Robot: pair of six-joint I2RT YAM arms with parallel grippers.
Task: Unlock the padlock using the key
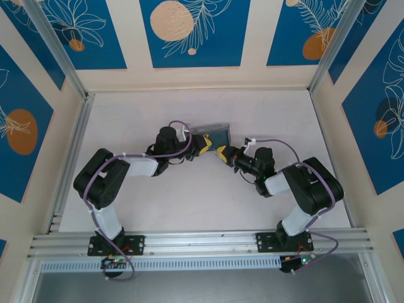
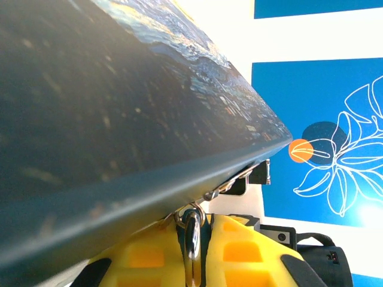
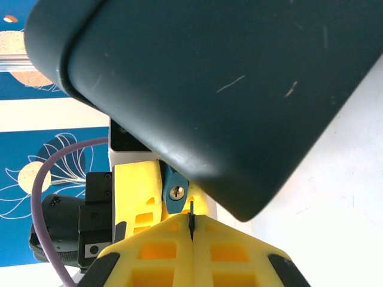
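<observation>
The box point(image 3: 239, 89) has a dark, smooth, matt side with a few fine pale scratches; its painted face looks faintly glossy in the left wrist view. The padlock point(image 3: 169, 194) is smooth teal with a shiny brass-coloured keyhole. The key point(image 3: 191, 215) is thin dark metal. The left gripper point(image 2: 192, 226) and right gripper point(image 3: 191, 226) are matt yellow plastic with moulded pockets. The bench point(image 1: 126, 126) is matt white.

Two robot arms: left arm point(image 1: 110, 180) and right arm point(image 1: 303, 186). Two yellow-fingered tools: left tool point(image 1: 202, 144) and right tool point(image 1: 222, 153). One dark box point(image 1: 214, 134). One teal-blue padlock point(image 3: 175, 192). One thin key point(image 3: 191, 220). One pale worktop point(image 1: 189, 202).
</observation>
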